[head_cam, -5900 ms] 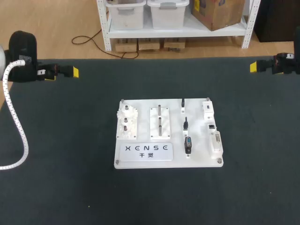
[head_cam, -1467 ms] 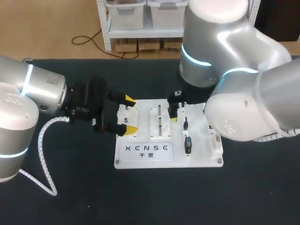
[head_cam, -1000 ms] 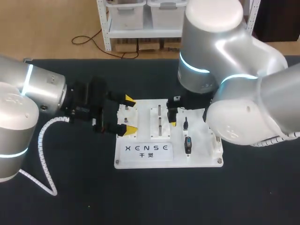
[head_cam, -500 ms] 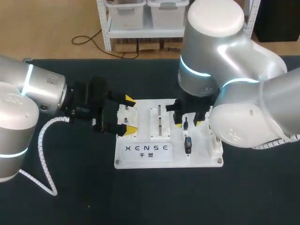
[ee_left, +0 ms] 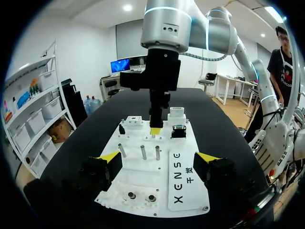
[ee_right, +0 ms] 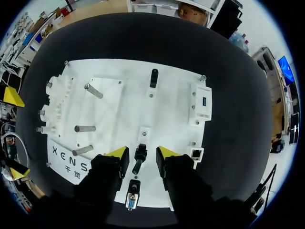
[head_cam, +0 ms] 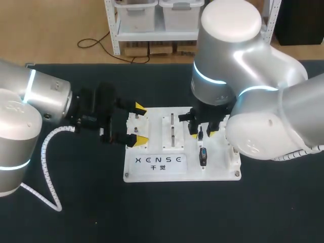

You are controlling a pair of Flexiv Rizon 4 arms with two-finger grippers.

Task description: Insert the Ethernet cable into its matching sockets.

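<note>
Between the spread yellow-tipped fingers of the right gripper [ee_right: 142, 152], a small black plug [ee_right: 138, 160] is seen standing on a flat white plastic board [ee_right: 119, 109]. It is not touched by either finger. A small square socket [ee_right: 196, 152] is set near it. The left gripper [ee_left: 157, 158] is held wide open at the board's end, by a bumpy white block [ee_left: 138, 193].

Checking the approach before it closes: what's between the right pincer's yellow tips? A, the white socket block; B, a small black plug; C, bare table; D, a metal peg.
B: the right wrist view shows the small black plug on the white board, between the open tips of the right pincer, touching neither.
</note>
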